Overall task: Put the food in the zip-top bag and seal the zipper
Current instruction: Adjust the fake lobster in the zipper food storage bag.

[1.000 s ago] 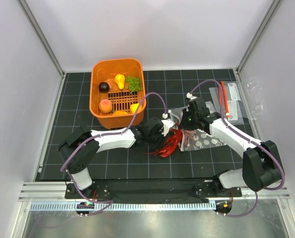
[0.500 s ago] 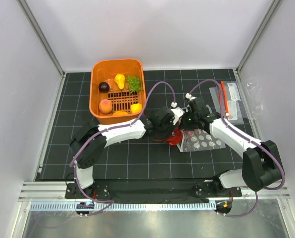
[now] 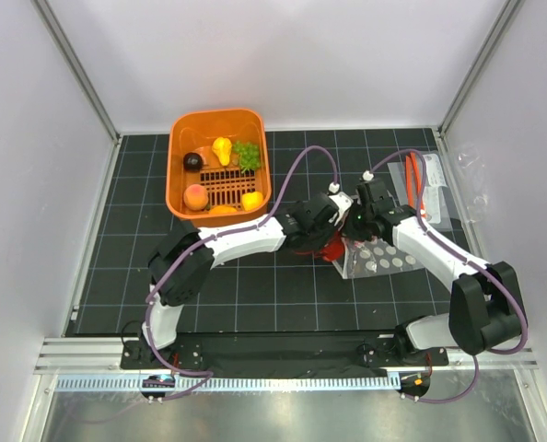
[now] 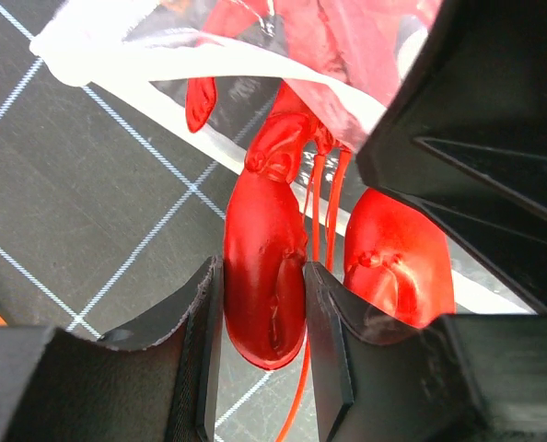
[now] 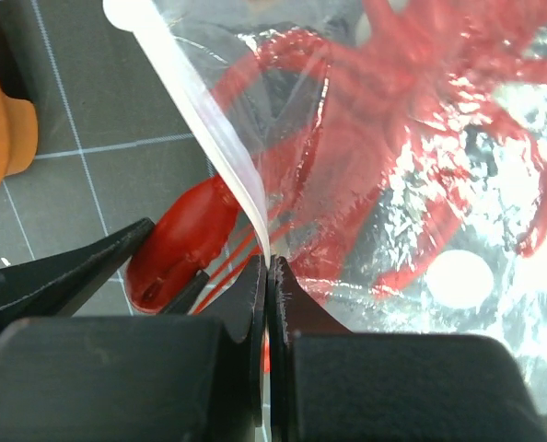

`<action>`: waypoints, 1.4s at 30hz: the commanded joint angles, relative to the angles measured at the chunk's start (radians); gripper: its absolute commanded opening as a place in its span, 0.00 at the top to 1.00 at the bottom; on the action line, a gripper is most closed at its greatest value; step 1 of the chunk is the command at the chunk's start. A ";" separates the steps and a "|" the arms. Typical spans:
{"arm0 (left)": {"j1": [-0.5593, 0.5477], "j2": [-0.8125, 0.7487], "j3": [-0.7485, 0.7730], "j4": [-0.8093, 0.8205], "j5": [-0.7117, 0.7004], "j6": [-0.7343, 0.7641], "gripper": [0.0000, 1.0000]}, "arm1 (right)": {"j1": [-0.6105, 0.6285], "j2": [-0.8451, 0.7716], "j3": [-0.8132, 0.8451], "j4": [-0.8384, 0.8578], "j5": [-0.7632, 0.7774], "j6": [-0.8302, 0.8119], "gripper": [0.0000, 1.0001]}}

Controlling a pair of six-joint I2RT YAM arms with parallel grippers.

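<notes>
The red lobster [image 4: 264,267] lies mostly inside the clear dotted zip-top bag [image 3: 382,260], its body seen through the plastic in the right wrist view [image 5: 384,157]. My left gripper [image 4: 260,318] is shut on one lobster claw just outside the bag mouth; it also shows in the top view [image 3: 321,230]. My right gripper [image 5: 267,276] is shut on the bag's white zipper strip [image 5: 195,110] and holds the mouth edge up; in the top view it sits at the bag's left edge. The peach-orange fruit [image 3: 196,196] and grape bunch [image 3: 247,153] lie in the orange basket [image 3: 177,166].
The basket also holds a dark round fruit [image 3: 192,161] and yellow toy foods [image 3: 222,148]. Flat clear packets with an orange-red strip [image 3: 426,189] lie at the right of the mat. Purple cables arch over both arms.
My left gripper has carried the lobster to the right, from the open mat into the bag mouth. My right gripper has barely moved and stayed shut on the bag edge.
</notes>
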 commanded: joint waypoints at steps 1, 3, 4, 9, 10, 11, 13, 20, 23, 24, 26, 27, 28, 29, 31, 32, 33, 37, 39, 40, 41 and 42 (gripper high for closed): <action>0.009 0.054 0.057 0.070 -0.077 -0.010 0.96 | 0.070 -0.059 0.086 -0.044 -0.101 -0.054 0.99; 0.009 0.049 0.051 0.058 -0.077 0.013 0.96 | 0.070 -0.064 0.103 -0.063 -0.043 -0.086 0.99; 0.009 0.046 0.048 0.053 -0.077 0.019 0.96 | 0.070 -0.061 0.114 -0.098 -0.018 -0.095 0.99; 0.009 0.009 -0.002 0.039 -0.077 0.028 0.96 | 0.070 -0.021 0.180 -0.160 0.085 -0.167 0.99; 0.009 0.006 -0.005 0.039 -0.069 0.028 0.95 | 0.070 -0.021 0.183 -0.160 0.097 -0.183 0.99; 0.009 0.006 -0.008 0.036 -0.068 0.027 0.96 | 0.070 -0.018 0.186 -0.160 0.105 -0.186 0.99; 0.009 0.003 -0.013 0.030 -0.068 0.024 0.96 | 0.070 -0.014 0.191 -0.160 0.117 -0.193 0.99; 0.009 -0.006 -0.007 0.031 -0.065 0.022 0.96 | 0.070 -0.010 0.188 -0.160 0.122 -0.193 0.99; 0.009 -0.047 -0.042 0.076 -0.007 0.028 0.97 | 0.070 -0.005 0.191 -0.155 0.139 -0.177 0.99; 0.009 -0.075 -0.094 0.117 0.029 0.024 0.97 | 0.070 -0.002 0.194 -0.148 0.104 -0.180 0.99; 0.009 -0.089 -0.111 0.142 0.050 0.008 0.96 | 0.070 -0.014 0.185 -0.108 0.065 -0.175 0.99; 0.009 -0.086 -0.107 0.143 0.063 0.002 0.96 | 0.070 -0.019 0.180 -0.092 0.056 -0.167 0.99; 0.009 -0.081 -0.094 0.143 0.081 -0.001 0.96 | 0.070 -0.024 0.176 -0.072 0.056 -0.155 0.99; 0.009 -0.075 -0.088 0.143 0.095 -0.004 0.96 | 0.070 -0.025 0.174 -0.071 0.057 -0.151 0.99; 0.009 -0.064 -0.077 0.150 0.103 -0.013 0.96 | 0.070 -0.016 0.182 -0.083 0.056 -0.149 0.99; 0.009 -0.060 -0.071 0.150 0.089 -0.016 0.96 | 0.070 -0.014 0.185 -0.085 0.056 -0.150 0.99; 0.009 -0.048 -0.064 0.150 0.067 -0.013 0.96 | 0.070 -0.021 0.180 -0.078 0.016 -0.149 0.99; 0.012 -0.023 0.001 0.148 0.067 -0.015 0.97 | 0.073 -0.062 0.125 -0.025 -0.053 -0.105 0.99; 0.012 -0.017 0.027 0.148 0.066 -0.033 0.97 | 0.073 -0.080 0.085 -0.002 -0.085 -0.057 0.99; 0.015 -0.020 0.031 0.148 0.057 -0.041 0.97 | 0.076 -0.097 0.071 0.023 -0.097 -0.040 0.99; 0.016 -0.025 0.031 0.160 0.052 -0.058 0.97 | 0.074 -0.106 0.042 0.035 -0.105 -0.025 0.99; 0.026 -0.035 0.022 0.169 0.052 -0.065 0.97 | 0.074 -0.125 0.027 0.061 -0.123 0.006 0.99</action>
